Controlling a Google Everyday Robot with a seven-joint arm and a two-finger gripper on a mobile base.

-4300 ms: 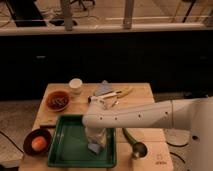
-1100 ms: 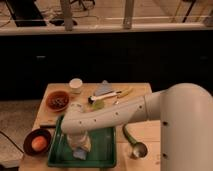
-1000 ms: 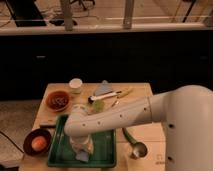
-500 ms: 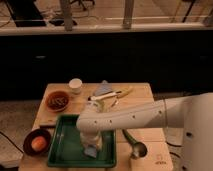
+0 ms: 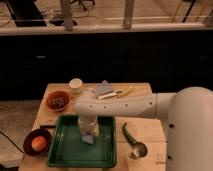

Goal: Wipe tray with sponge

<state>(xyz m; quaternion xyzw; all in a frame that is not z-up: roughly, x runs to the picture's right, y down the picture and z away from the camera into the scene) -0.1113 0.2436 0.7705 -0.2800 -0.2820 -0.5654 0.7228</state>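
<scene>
The green tray (image 5: 65,150) lies at the front left of the wooden table. My gripper (image 5: 89,135) points down into the tray's middle and is shut on the small light blue sponge (image 5: 89,138), which presses on the tray floor. The white arm (image 5: 130,105) reaches in from the right across the table.
A dark bowl with an orange fruit (image 5: 38,143) sits left of the tray. A red bowl of dark bits (image 5: 58,100) and a white cup (image 5: 76,85) stand behind. A pale blue folded cloth (image 5: 104,88), a banana (image 5: 122,93) and a green scoop (image 5: 133,141) lie to the right.
The gripper with the sponge has slid from the tray's front part back toward its middle.
</scene>
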